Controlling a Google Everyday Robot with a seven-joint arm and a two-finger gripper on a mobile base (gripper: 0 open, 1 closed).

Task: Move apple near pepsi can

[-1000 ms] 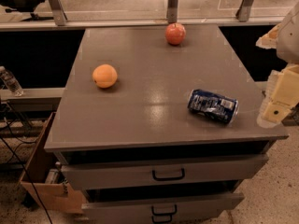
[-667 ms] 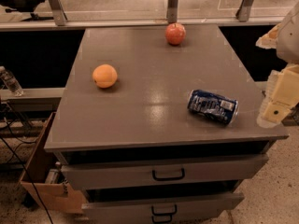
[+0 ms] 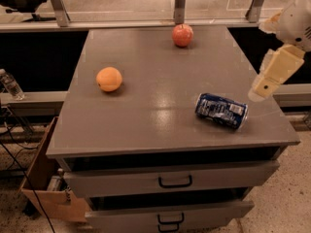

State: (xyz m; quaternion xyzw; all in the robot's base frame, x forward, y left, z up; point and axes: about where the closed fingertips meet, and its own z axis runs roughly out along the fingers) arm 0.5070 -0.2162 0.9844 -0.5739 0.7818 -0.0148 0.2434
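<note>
While the apple [image 3: 182, 35] sits at the table's [image 3: 160, 96] far edge, the can [image 3: 221, 110] lies front-right on its side, orange [image 3: 109, 78] off left. The gripper [image 3: 273, 75] hangs past the right edge, and it's open.

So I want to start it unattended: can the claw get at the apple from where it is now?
Probably yes. The claw hangs beside the right edge of the table; the apple sits alone at the far edge, and neither the pepsi can nor the orange lies between them.
</note>
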